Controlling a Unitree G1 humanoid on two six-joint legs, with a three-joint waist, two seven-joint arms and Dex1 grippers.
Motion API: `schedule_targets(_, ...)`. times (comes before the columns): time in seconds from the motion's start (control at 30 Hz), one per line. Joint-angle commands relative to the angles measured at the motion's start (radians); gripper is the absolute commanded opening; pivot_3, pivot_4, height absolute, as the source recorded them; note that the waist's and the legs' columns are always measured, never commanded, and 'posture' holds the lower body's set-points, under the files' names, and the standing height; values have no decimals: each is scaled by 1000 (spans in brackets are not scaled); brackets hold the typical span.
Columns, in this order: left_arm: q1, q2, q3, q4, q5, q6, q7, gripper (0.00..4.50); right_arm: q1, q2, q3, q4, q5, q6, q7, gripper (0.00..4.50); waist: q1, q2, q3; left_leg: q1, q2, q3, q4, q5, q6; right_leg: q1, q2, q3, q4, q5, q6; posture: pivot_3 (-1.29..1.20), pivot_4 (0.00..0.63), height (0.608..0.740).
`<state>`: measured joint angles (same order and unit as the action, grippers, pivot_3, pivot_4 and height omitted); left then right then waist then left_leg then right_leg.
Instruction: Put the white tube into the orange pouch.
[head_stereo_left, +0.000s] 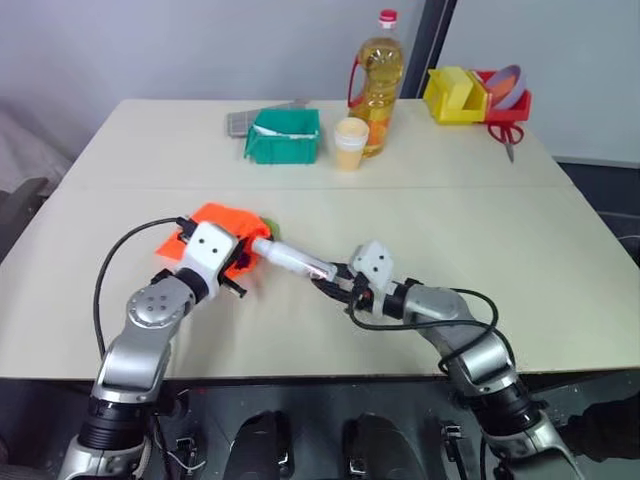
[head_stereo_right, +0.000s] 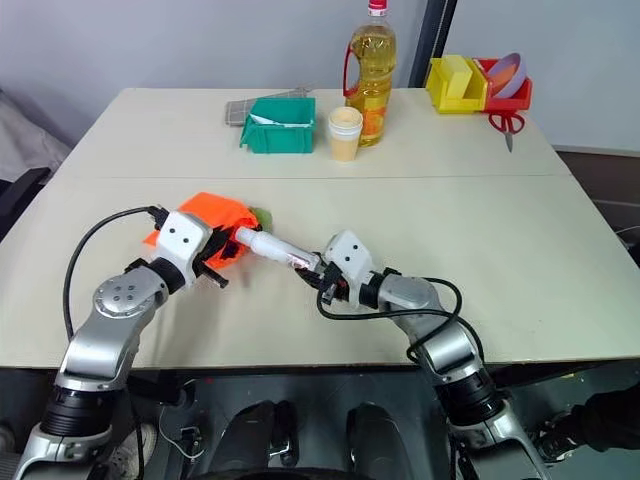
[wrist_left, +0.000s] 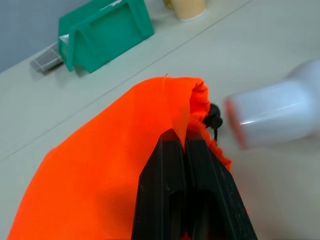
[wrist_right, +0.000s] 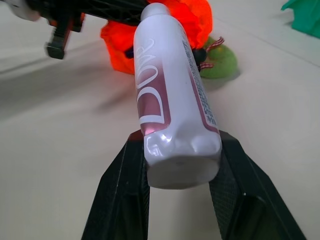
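White slim plastic tube (wrist_right: 170, 100) with red print is clamped at its flat end between the two black fingers of the right gripper (head_stereo_left: 335, 283), and its capped end points at the mouth of the bright orange fabric pouch (head_stereo_left: 215, 225). Left gripper (wrist_left: 186, 150) is closed on the pouch's rim and holds it above the beige table (head_stereo_left: 520, 250). A round green tag (wrist_right: 222, 62) lies just beside the pouch.

The left arm comes up from the lower left of the frame, and its left gripper (head_stereo_left: 243, 262) is pinched tight. The right arm reaches in from the lower right (elbow bent), its right gripper (head_stereo_left: 326, 278) squeezing something.
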<state>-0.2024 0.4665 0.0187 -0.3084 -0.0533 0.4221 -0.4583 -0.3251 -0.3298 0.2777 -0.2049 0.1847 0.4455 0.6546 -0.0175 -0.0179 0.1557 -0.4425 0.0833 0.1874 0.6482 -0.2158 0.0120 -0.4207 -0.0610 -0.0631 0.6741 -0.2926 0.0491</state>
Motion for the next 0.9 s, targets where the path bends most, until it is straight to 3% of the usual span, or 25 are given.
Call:
schedule_targets(0.03,-9,2,3,-51,-11,0,-3,0,-29,38,6,-5,4,-11,-12,1138,0,0,0,0,0,0,0,0,0,0,0,0,0,0,0,0,150,740)
schedule_targets(0.43,7,-1,-31,-111,-53,-6,-60,0,-111,127,38,75,-46,-15,-45,1138,-1,0,0,0,0,0,0,0,0,0,0,0,0,0,0,0,150,740)
schedule_targets(0.9,32,8,-70,-224,-234,96,-192,0,-203,208,57,172,-99,-25,-91,1138,-3,0,0,0,0,1,0,0,0,-1,0,0,0,0,0,0,150,740)
